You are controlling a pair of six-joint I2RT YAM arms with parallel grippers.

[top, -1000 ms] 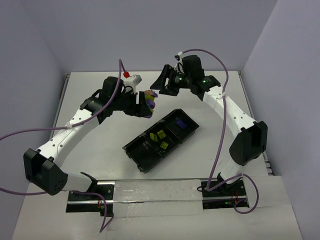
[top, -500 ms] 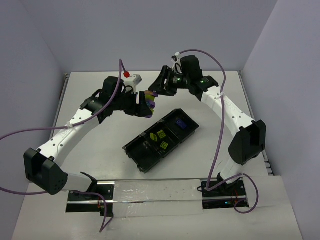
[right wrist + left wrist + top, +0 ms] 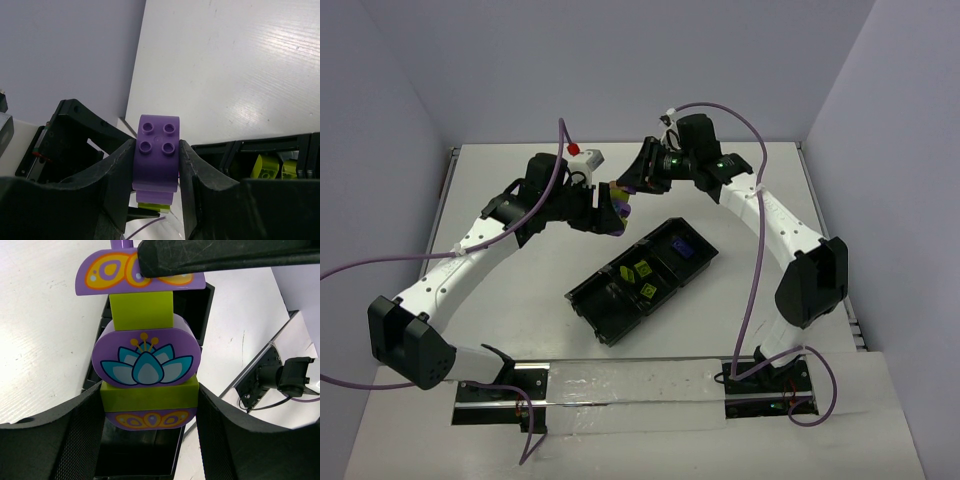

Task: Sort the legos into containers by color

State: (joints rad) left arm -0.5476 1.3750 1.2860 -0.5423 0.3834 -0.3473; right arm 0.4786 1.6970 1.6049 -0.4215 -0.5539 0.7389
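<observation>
The left pincer is clenched on the stacked block, its fingers pressing both sides of the lower yellow-green brick. Above that brick sit a purple oval brick printed with a lotus, another yellow-green brick and a purple half-round piece. A finger of the other arm lies across this top piece.

The right pincer is closed on the opposite end of the same block, grasping a purple four-stud brick. The block is thus held between both pincers above the white counter, near the far end of the black tray.

In the tray, the far compartment holds a blue brick; the middle compartment holds yellow-green bricks.
</observation>
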